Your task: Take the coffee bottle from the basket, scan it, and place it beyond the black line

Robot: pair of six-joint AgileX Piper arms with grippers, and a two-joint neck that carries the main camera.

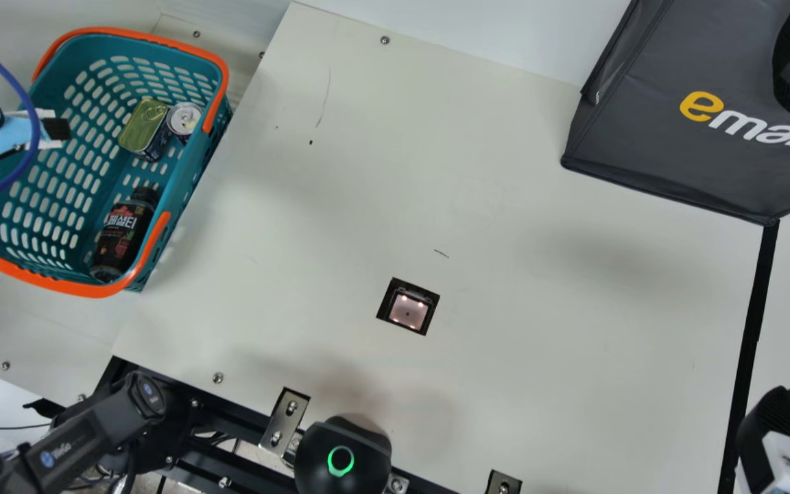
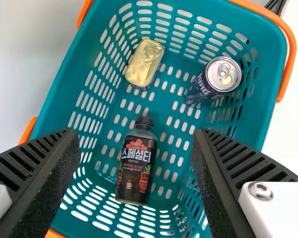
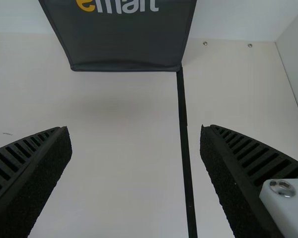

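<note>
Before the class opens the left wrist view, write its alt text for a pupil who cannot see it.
A coffee bottle lies in a teal basket with a tin and a can, below the open left end effector.

From the neck, my main view looks steeply down on the table [image 1: 539, 309] from the widest standoff, turned so the table's edges run aslant. My left wrist view sits close above the basket [image 1: 93, 291], facing down into it; the main view shares that basket, seen from farther off and to one side. My right wrist view looks down and forward over the table at middling range, towards the wall [image 3: 233, 17] behind. With the main view it shares the bag [image 1: 676, 158], cut off at the top in both, and the black line [image 1: 751, 329].
</note>
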